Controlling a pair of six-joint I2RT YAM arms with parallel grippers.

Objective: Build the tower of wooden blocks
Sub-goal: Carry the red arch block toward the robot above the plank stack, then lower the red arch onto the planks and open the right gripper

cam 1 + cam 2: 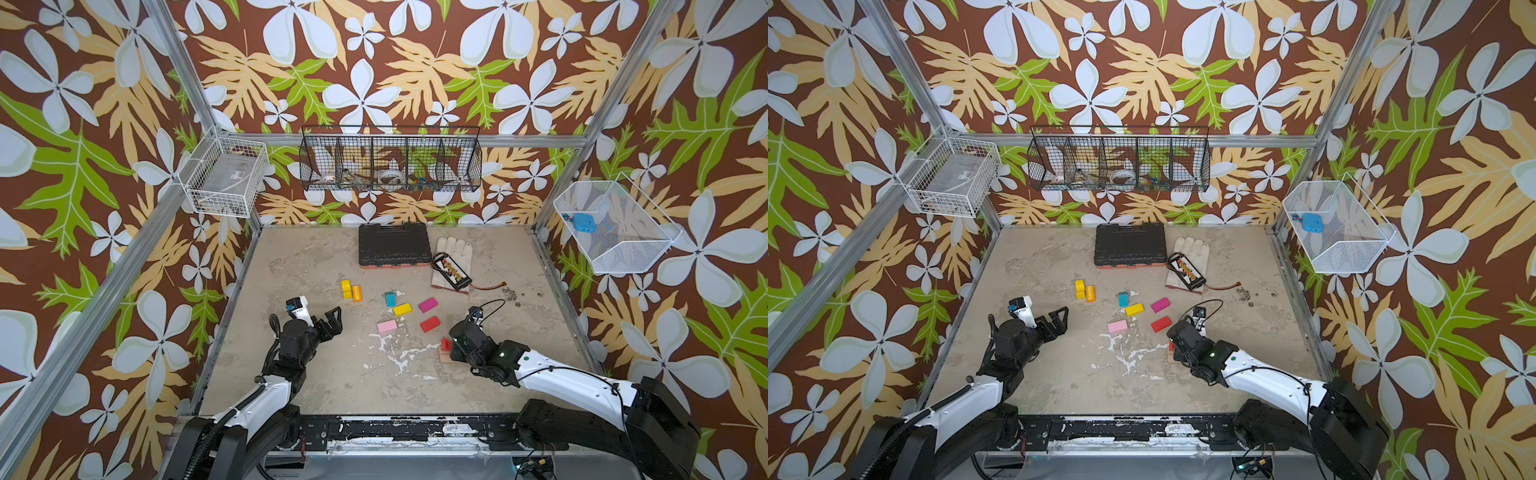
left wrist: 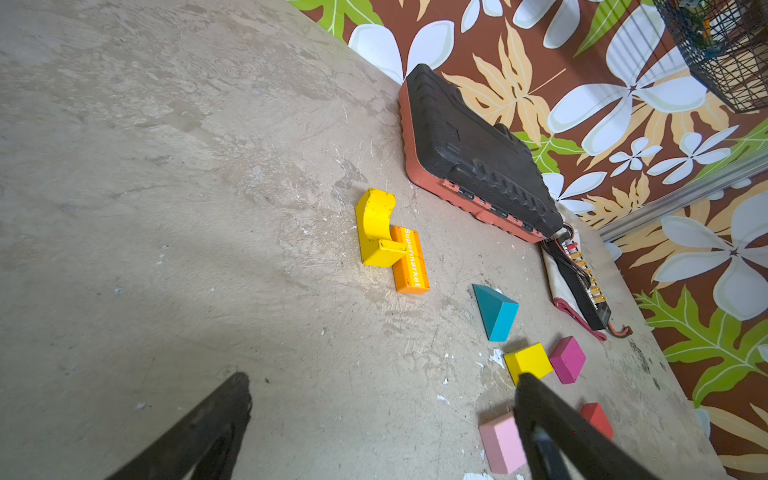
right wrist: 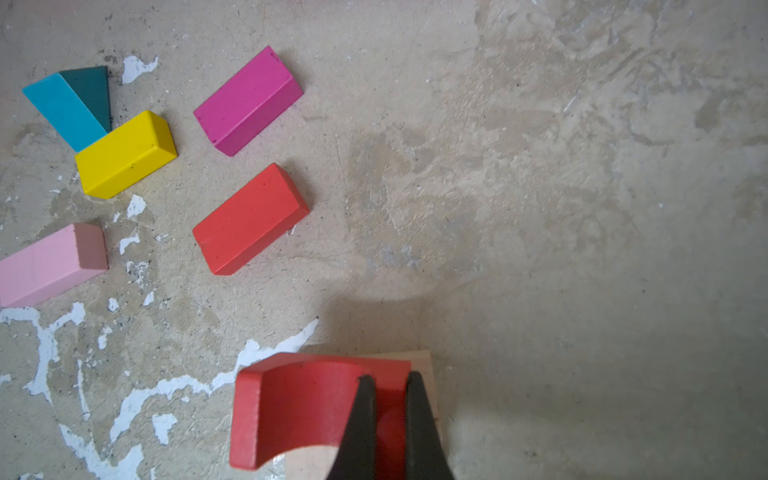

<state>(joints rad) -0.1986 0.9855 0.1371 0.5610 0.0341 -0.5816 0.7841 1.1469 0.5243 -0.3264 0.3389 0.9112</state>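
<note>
the wood block tower (image 1: 445, 345) is barely begun toward the table's (image 1: 316, 374) front-right corner: a red arch (image 3: 299, 407) over a tan plank (image 3: 423, 363). the right gripper (image 3: 389, 380) pinches one arch leg; the left gripper (image 2: 384, 378) gapes empty. light, rigid, painted wood (probably slick), best taken across flat faces

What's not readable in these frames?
- Tan plank: right wrist view, covered by the red arch block in the right gripper, cut by the frame edge; count unclear.
- Both top views: right arm hides most of that pair.
- Pink block: left wrist view, partly behind a left gripper finger.
- Black wire basket contents: too small in top views.
</note>
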